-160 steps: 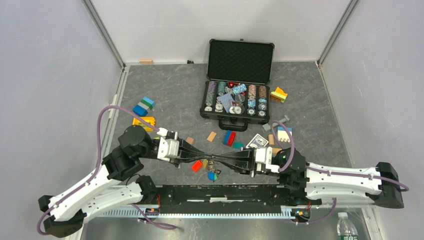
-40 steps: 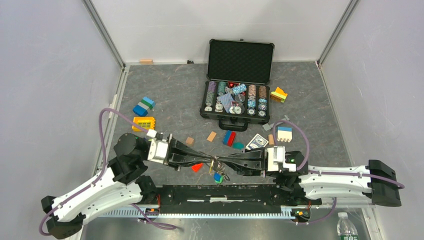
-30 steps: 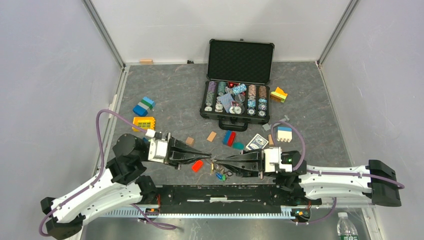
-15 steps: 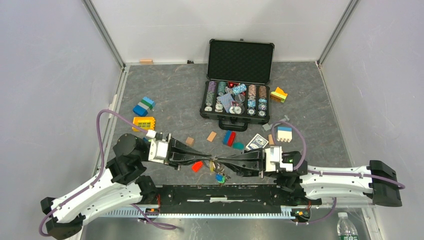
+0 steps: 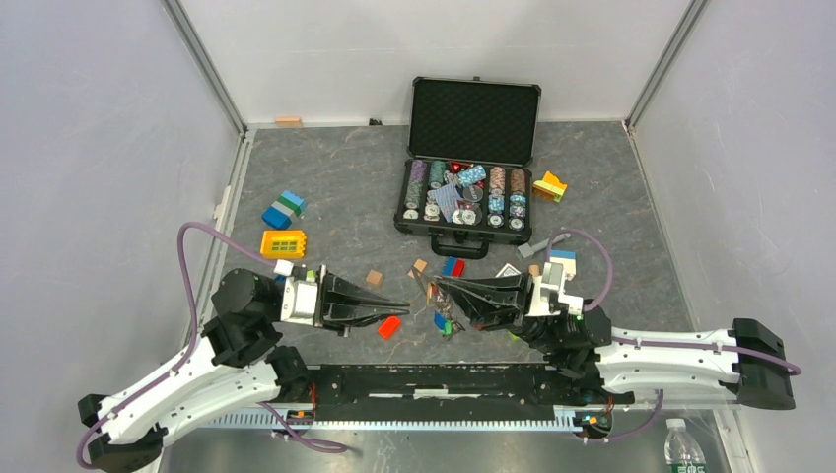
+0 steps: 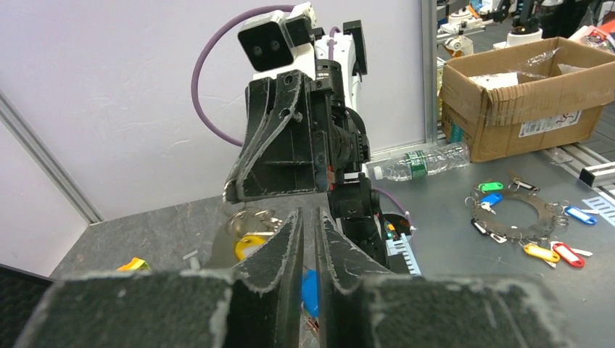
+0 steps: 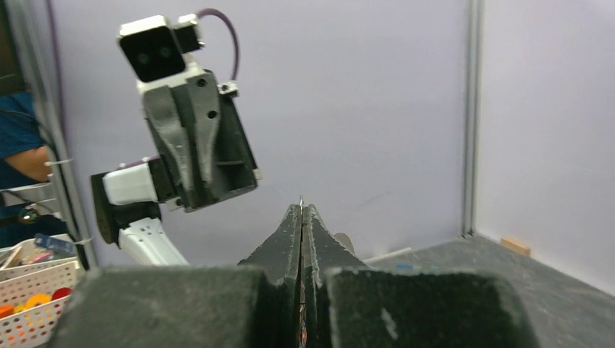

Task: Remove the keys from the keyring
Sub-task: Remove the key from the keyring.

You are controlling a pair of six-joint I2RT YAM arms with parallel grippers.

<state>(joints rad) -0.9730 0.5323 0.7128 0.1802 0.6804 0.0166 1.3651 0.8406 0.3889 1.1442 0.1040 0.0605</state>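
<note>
My right gripper point(image 5: 435, 285) is raised over the mat, shut on the keyring, and the keys point(image 5: 444, 320) hang under it in a bunch with a blue head showing. In the right wrist view a sliver of the keyring's wire point(image 7: 301, 199) sticks out of the shut tips point(image 7: 301, 207). My left gripper point(image 5: 404, 304) points at it from the left, a short way off, its jaws a narrow slit apart with nothing in them. Past its tips point(image 6: 308, 212), the left wrist view shows the keyring point(image 6: 255, 215), a yellow key head point(image 6: 249, 245) and a blue one point(image 6: 310, 290). A small red piece point(image 5: 390, 326) lies on the mat below.
An open poker chip case point(image 5: 474, 118) stands at the back centre. Toy blocks lie scattered: blue and green point(image 5: 284, 209), yellow point(image 5: 284, 242), red and blue point(image 5: 453, 267), orange point(image 5: 550, 185), white and blue point(image 5: 562, 258). A black rail point(image 5: 444, 379) runs along the near edge.
The two grippers, tip to tip at the keyring half a second ago, have parted. The right one rose and drew back with the bunch; the left one stayed nearly shut and hardly moved sideways.
</note>
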